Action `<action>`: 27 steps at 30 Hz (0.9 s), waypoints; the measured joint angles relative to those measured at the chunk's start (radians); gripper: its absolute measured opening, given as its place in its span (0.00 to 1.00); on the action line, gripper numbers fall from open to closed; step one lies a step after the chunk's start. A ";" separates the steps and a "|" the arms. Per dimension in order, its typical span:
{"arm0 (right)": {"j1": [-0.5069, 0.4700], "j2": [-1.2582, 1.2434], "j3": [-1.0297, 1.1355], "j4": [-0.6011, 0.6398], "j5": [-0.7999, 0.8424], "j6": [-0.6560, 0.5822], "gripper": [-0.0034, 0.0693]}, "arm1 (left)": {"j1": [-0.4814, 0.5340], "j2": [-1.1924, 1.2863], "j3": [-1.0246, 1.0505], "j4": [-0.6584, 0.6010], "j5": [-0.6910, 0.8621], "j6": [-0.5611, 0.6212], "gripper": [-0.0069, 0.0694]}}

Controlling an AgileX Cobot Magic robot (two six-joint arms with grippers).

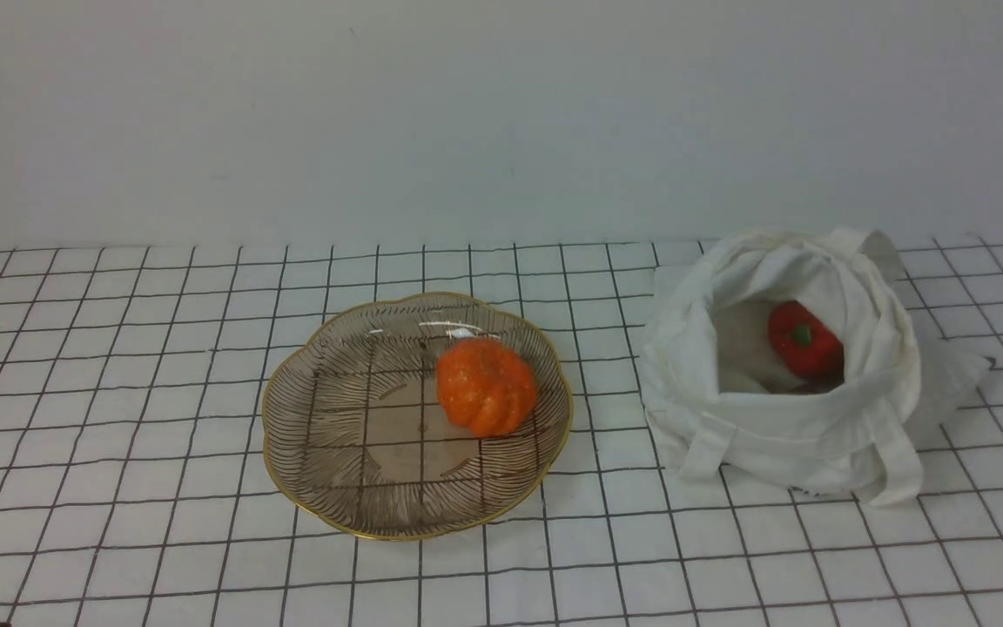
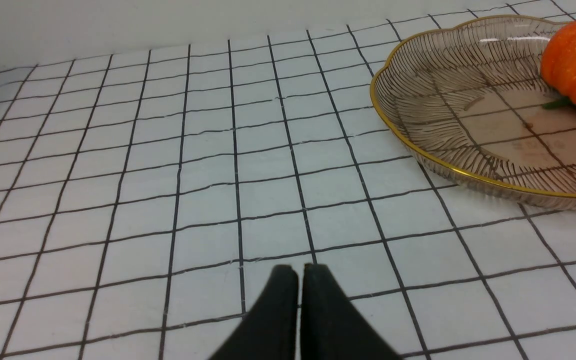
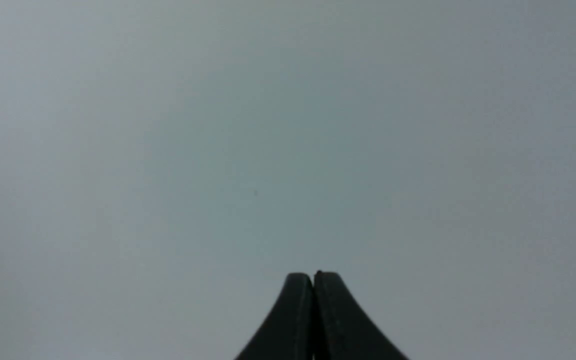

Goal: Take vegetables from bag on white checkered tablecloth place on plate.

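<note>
The red pepper point(image 1: 804, 340) lies in the open bag point(image 1: 815, 427) on the robot's right, green stem facing up toward the mouth, its length slanting across the pocket. The pumpkin point(image 1: 486, 386) sits on the plate point(image 1: 336, 435). The right arm is probably nearer, but its end effector point(image 3: 314, 274), pressed together on nothing, faces blank grey wall, not the bag. The left end effector point(image 2: 300, 267), also pressed together and empty, hangs over bare tablecloth point(image 2: 168, 175) near the plate.
</note>
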 joint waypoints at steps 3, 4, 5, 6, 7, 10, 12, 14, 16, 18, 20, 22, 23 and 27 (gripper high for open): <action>0.000 -0.154 0.137 -0.003 -0.087 0.008 0.03 | 0.000 0.000 0.000 0.000 0.000 0.000 0.08; 0.000 -0.257 0.228 -0.004 -0.130 0.013 0.03 | 0.000 0.000 0.000 0.000 0.000 0.000 0.08; 0.000 -0.310 0.281 -0.009 -0.153 0.016 0.03 | 0.000 0.000 0.000 0.000 0.000 0.000 0.08; 0.000 -0.354 0.322 -0.017 -0.172 0.016 0.03 | 0.000 0.000 0.000 0.000 0.000 0.000 0.08; 0.000 -0.367 0.342 -0.024 -0.182 0.016 0.03 | 0.000 0.000 0.000 0.000 0.000 0.000 0.08; 0.000 -0.398 0.465 -0.053 -0.281 0.019 0.03 | 0.000 0.000 0.000 0.000 0.000 0.000 0.08; 0.000 -0.398 0.523 -0.054 -0.326 0.019 0.03 | 0.000 0.000 0.000 0.000 0.000 0.000 0.08; 0.000 -0.398 0.565 -0.053 -0.348 0.019 0.03 | 0.000 0.000 0.000 0.000 0.000 0.000 0.08; 0.000 -0.398 0.590 -0.053 -0.353 0.019 0.03 | 0.000 0.000 0.000 0.000 0.000 0.000 0.08; 0.000 -0.398 0.612 -0.053 -0.356 0.019 0.03 | 0.000 0.000 0.000 0.000 0.000 0.000 0.08; 0.000 -0.398 0.633 -0.054 -0.356 0.019 0.03 | 0.000 0.000 0.000 0.000 0.000 0.000 0.08; 0.000 -0.398 0.643 -0.055 -0.355 0.019 0.03 | 0.000 0.000 0.000 0.000 0.000 0.000 0.08; 0.000 -0.398 0.649 -0.055 -0.354 0.019 0.03 | 0.000 0.000 0.000 0.000 0.000 0.000 0.08; 0.000 -0.398 0.654 -0.055 -0.354 0.021 0.03 | 0.000 0.000 0.000 0.000 0.000 0.000 0.08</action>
